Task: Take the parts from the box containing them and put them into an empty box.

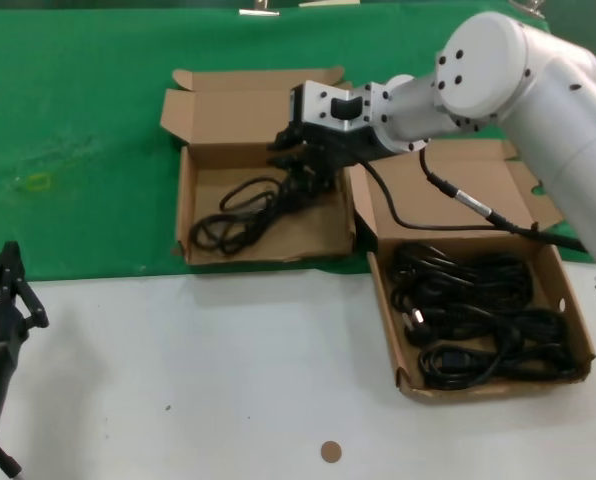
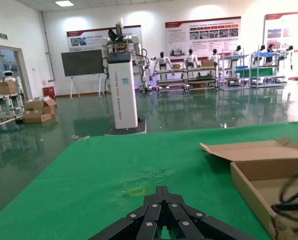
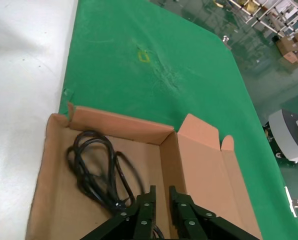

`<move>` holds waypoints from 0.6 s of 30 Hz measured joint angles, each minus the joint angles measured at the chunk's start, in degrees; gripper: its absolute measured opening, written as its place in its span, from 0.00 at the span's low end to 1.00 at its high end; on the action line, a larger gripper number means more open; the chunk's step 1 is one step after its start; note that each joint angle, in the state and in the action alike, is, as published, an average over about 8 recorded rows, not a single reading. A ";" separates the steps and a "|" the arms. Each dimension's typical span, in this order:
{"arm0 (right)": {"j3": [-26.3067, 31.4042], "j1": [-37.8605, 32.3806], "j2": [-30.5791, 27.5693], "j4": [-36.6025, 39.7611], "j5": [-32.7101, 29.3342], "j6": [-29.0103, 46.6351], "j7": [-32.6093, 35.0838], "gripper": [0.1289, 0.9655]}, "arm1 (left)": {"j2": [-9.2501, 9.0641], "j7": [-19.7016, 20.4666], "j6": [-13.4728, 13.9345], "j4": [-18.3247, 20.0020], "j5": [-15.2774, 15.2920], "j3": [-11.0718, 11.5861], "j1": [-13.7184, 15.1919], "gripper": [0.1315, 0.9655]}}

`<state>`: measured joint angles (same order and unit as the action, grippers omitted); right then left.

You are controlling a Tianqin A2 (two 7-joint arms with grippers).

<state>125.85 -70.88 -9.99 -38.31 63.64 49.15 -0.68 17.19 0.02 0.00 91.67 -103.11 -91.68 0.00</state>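
Head view: right end effector, slightly parted, over a cord.

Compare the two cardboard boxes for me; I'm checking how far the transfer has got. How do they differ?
The left box holds one loose black cord; the right box holds a packed pile of cords. The right gripper hangs over the left box, none over the right box. Both are brown, lids open.

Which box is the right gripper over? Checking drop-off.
The left cardboard box on the green cloth, holding one cord bundle; the right gripper hangs above it.
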 joint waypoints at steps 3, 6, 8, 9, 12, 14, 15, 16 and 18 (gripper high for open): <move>-0.22 -0.50 0.64 1.83 0.64 -0.96 1.38 0.07 | 0.00 0.00 0.00 0.00 0.00 0.00 0.00 0.01; -0.39 -0.90 1.09 3.20 1.14 -1.68 2.45 0.10 | 0.00 0.00 0.00 0.00 0.00 0.00 0.00 0.01; -0.46 -1.07 1.25 3.76 1.35 -1.97 2.90 0.12 | 0.00 0.00 0.00 0.00 0.00 0.00 0.00 0.01; -0.48 -1.12 1.30 3.94 1.41 -2.06 3.04 0.14 | 0.00 0.00 0.00 0.00 0.00 0.00 0.00 0.01; -0.50 -1.18 1.36 4.15 1.49 -2.18 3.21 0.19 | 0.00 0.00 0.00 0.00 0.00 0.00 0.00 0.02; -0.50 -1.18 1.36 4.17 1.50 -2.19 3.23 0.23 | 0.00 0.00 0.00 0.00 0.00 0.00 0.00 0.02; -0.55 -1.10 1.35 4.11 1.56 -2.25 3.23 0.25 | 0.00 0.00 0.00 0.00 0.00 0.00 0.00 0.02; -0.62 -0.94 1.34 3.99 1.64 -2.35 3.23 0.25 | 0.00 0.00 0.00 0.00 0.00 0.00 0.00 0.02; -0.87 -0.41 1.27 3.57 1.92 -2.70 3.22 0.31 | 0.00 0.00 0.00 0.00 0.00 0.00 0.00 0.02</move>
<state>124.99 -71.29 -8.72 -34.74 65.56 46.45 2.54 17.19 0.02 0.00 91.67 -103.11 -91.68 0.00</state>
